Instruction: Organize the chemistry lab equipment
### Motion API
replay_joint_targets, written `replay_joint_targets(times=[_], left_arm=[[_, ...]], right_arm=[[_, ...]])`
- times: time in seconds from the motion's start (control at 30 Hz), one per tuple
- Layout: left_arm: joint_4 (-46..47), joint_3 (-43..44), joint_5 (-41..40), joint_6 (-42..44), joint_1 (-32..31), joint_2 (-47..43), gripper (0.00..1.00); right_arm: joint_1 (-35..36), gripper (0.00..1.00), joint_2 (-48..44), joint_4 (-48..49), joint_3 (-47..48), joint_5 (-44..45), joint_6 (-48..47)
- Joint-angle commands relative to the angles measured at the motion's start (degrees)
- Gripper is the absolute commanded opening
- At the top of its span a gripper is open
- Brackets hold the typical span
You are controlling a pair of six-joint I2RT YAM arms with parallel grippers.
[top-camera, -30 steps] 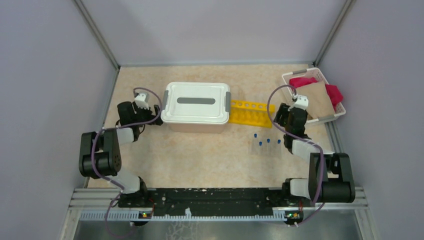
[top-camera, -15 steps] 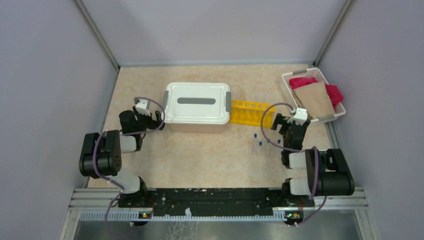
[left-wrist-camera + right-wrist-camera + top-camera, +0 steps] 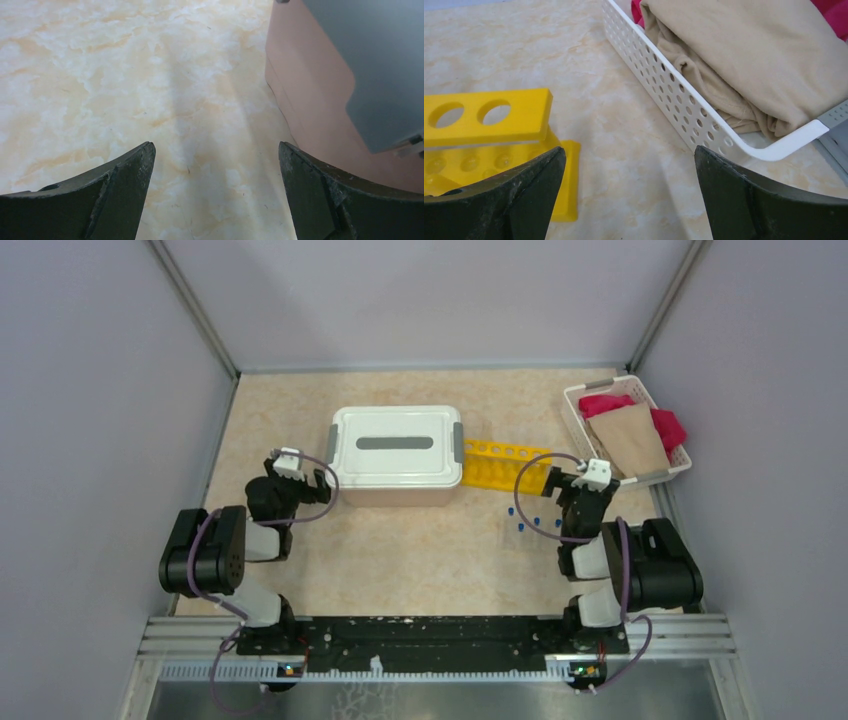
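A yellow holed tube rack [image 3: 505,466] stands empty just right of a white lidded box [image 3: 396,453]; its right end [image 3: 489,117] fills the left of the right wrist view. Several small clear blue-capped tubes [image 3: 528,524] lie on the table in front of the rack, beside my right arm. My right gripper [image 3: 578,486] [image 3: 629,149] hangs open over bare table between the rack and the basket, holding nothing. My left gripper [image 3: 312,480] [image 3: 216,146] is open and empty, low over the table by the box's left side [image 3: 320,100].
A white perforated basket [image 3: 573,400] [image 3: 674,95] holding tan and pink cloths sits at the back right, against the right wall. Grey walls close in the table on three sides. The arm bases and a black rail run along the near edge.
Both grippers have shifted only a little. The right gripper has moved away from the basket and its jaws have spread wide. The left gripper stayed by the box's left side.
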Motion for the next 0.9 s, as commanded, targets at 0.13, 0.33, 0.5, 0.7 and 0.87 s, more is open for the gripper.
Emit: replay_joint_targets(times=[0.13, 0.33, 0.5, 0.7, 0.87], left_arm=[[4.0, -0.2, -0.9, 0.4, -0.4, -0.3, 0.99], [4.0, -0.2, -0.9, 0.5, -0.4, -0.3, 0.99], [3.7, 0.0, -1.1, 0.5, -0.5, -0.3, 0.99], [3.3, 0.3, -1.4, 0.6, -0.6, -0.1, 0.99], [3.0, 0.2, -2.4, 0.7, -1.1, -0.3, 0.99]], right_arm=[[0.3, 0.99, -0.4, -3.0, 4.4, 5.0, 1.8], [0.4, 0.99, -0.2, -2.6, 4.3, 5.0, 1.6], [0.4, 0.99, -0.2, -2.6, 4.3, 5.0, 1.6], [0.4, 0.99, -0.3, -2.6, 4.3, 5.1, 1.6], [0.3, 0.99, -0.3, -2.6, 4.3, 5.1, 1.6]])
